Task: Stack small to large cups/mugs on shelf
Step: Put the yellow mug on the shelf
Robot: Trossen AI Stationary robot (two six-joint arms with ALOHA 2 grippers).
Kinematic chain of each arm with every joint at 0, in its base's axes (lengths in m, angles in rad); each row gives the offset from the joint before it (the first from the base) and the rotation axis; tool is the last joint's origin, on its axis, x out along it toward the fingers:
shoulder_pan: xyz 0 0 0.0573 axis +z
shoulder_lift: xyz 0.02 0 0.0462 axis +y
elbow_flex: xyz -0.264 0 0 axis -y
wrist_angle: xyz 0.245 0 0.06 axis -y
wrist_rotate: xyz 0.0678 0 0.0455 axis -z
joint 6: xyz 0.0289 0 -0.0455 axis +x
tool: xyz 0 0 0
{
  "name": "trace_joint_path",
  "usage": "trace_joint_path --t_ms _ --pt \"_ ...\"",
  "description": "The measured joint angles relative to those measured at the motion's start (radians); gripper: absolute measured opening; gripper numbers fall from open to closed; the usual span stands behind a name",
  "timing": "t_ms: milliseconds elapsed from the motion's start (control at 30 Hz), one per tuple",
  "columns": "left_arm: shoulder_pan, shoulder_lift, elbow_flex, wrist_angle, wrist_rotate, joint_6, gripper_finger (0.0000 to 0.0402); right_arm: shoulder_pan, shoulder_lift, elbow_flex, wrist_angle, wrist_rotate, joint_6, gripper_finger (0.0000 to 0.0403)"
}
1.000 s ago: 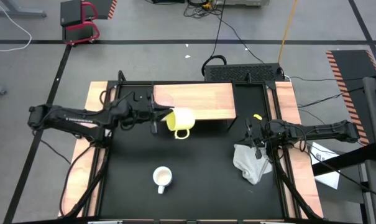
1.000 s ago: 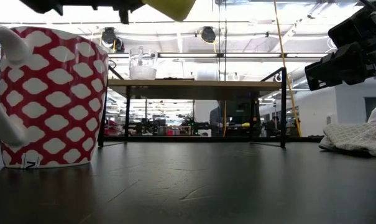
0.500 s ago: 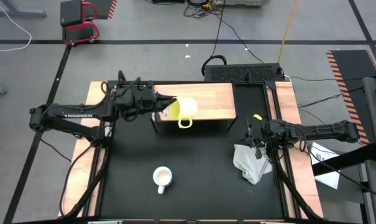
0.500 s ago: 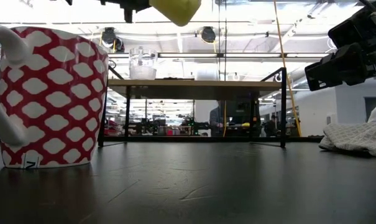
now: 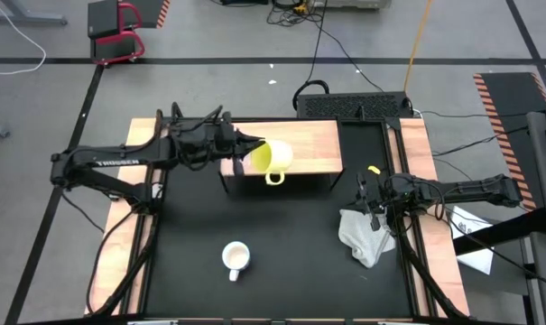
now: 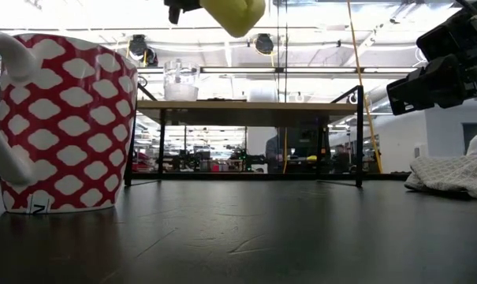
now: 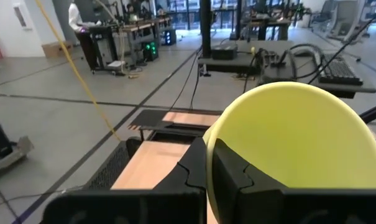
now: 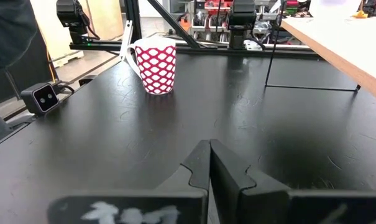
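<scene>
**A:** Reading from the left, what does the left gripper (image 5: 244, 147) hold?

**B:** The yellow mug (image 5: 271, 158), pinched by its rim: in the left wrist view one dark finger (image 7: 237, 177) lies inside the wall of the mug (image 7: 299, 143) with the jaws shut on it. The mug is tipped, mouth toward the arm, and held in the air over the front edge of the shelf (image 5: 304, 144). In the low view it hangs high above the shelf top (image 6: 246, 102).

**B:** It looks like glazed ceramic: stiff, fairly light, probably slick and breakable, so a rim pinch could let it swing. The handle hangs below and stays free.

**A:** And the other vessels?

**B:** The glass (image 6: 180, 81) stands on the shelf toward its left end. The patterned mug (image 5: 235, 259) sits on the black table well in front of the shelf, upright, handle toward the front edge. It seems the heaviest of the three; rim or handle would serve as a hold.

**A:** The right side?

**B:** The right gripper (image 5: 370, 209) waits by the cloth (image 5: 367, 236), fingers closed on nothing.

**A:** Any writing?

**B:** "TROSSEN" on the left arm (image 5: 119, 162). A small mark near the patterned mug's base (image 6: 38, 208) cannot be read.
</scene>
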Motion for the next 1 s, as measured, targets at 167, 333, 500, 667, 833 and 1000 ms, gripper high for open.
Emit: trace_joint_path --t_ms 167,333,500,667,833,1000 --pt "0.033 0.041 0.034 0.001 0.039 0.004 0.0005 0.000 0.000 0.000 -0.004 0.000 0.001 0.0000" --pt "0.069 0.067 0.051 0.035 0.087 0.001 0.0005 0.000 0.000 0.000 -0.004 0.000 0.003 0.0000" --pt "0.101 0.074 0.052 0.060 0.127 -0.008 0.0005 0.000 0.000 0.000 -0.004 0.000 0.003 0.0000" --pt "0.133 0.074 0.052 0.074 0.161 -0.034 0.0005 0.000 0.000 0.000 -0.004 0.000 0.002 0.0000" --pt "0.164 0.078 0.052 0.100 0.166 -0.063 0.0005 0.000 0.000 0.000 -0.004 0.000 0.000 0.0000" --pt "0.173 0.078 0.052 0.095 0.185 -0.059 0.0005 0.000 0.000 0.000 -0.003 0.000 0.005 0.0000"
